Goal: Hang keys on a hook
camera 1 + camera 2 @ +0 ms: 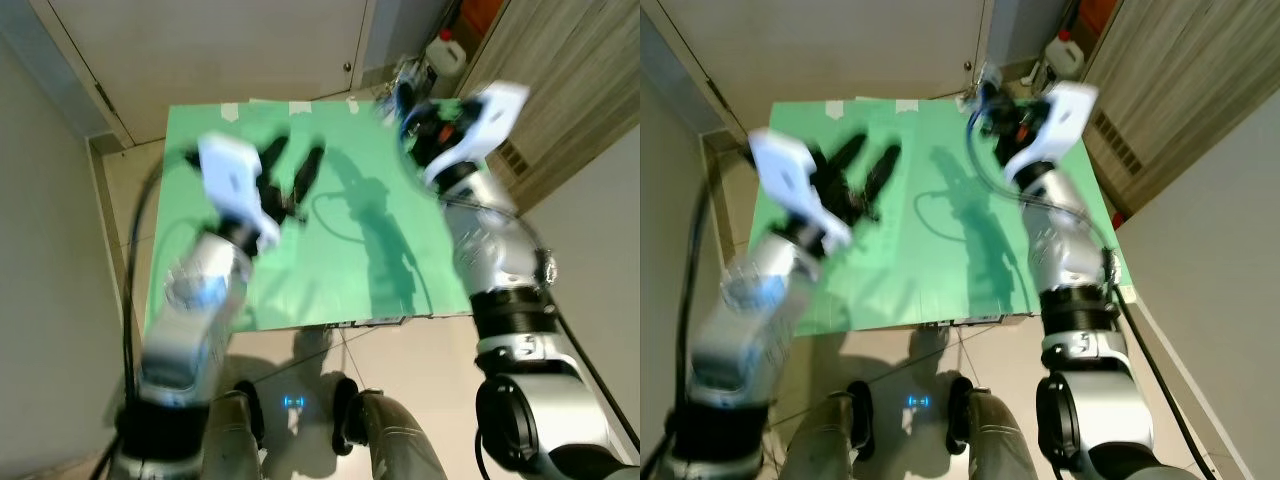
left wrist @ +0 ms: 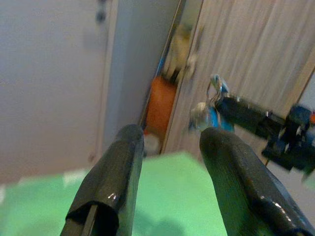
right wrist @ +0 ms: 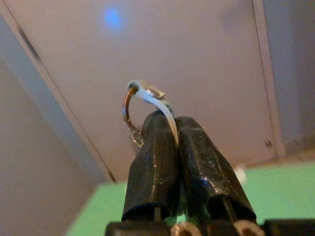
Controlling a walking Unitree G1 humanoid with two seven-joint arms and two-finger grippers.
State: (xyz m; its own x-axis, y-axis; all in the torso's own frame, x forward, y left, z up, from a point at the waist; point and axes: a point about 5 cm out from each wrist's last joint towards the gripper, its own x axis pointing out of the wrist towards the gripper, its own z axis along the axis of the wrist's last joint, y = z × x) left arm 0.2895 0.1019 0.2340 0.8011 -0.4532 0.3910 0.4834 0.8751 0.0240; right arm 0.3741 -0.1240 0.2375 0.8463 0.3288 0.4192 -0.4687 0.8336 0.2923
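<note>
Keys sit pinched between the right gripper's closed fingers, while the left gripper gapes empty; a thin hold could slip mid-swing.

light: bright, even | shadows: arm shadows on green mat | blur: motion-smeared arms, soft wrist views

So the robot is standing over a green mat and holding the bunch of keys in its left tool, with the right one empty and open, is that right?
Not quite: the sides are swapped. The right tool is shut on the keys, as the right wrist view shows; the left tool is open and empty. It does stand over the green mat.
</note>
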